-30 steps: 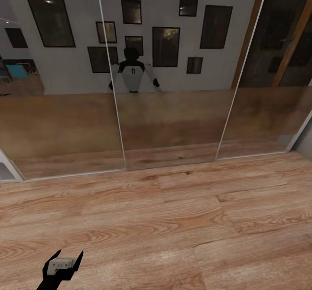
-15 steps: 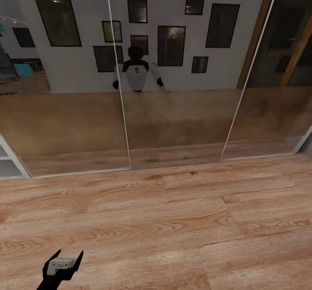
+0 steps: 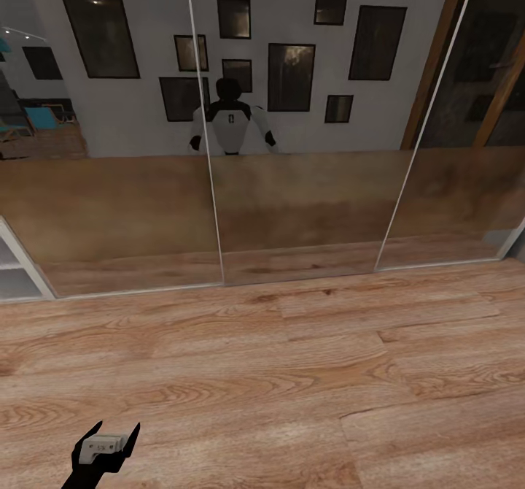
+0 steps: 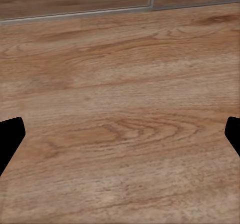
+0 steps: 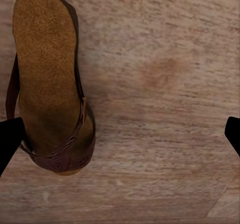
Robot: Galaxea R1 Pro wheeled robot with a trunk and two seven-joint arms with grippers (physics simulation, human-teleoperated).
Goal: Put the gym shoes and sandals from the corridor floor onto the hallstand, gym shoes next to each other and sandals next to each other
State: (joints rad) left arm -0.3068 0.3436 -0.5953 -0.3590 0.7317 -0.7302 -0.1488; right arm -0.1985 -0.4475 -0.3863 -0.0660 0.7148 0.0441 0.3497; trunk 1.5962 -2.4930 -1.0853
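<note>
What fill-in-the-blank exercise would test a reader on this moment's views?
1. In the right wrist view, a brown sandal lies on the wood-plank ____.
2. In the left wrist view, the left gripper has its fingers spread ____ over bare planks.
3. In the head view, the robot's reflection shows in the ____ doors.

Missing words: floor; open; mirrored

Home corridor: wood floor (image 3: 292, 372), mirrored sliding doors (image 3: 299, 204), reflected wall pics (image 3: 290, 76).
</note>
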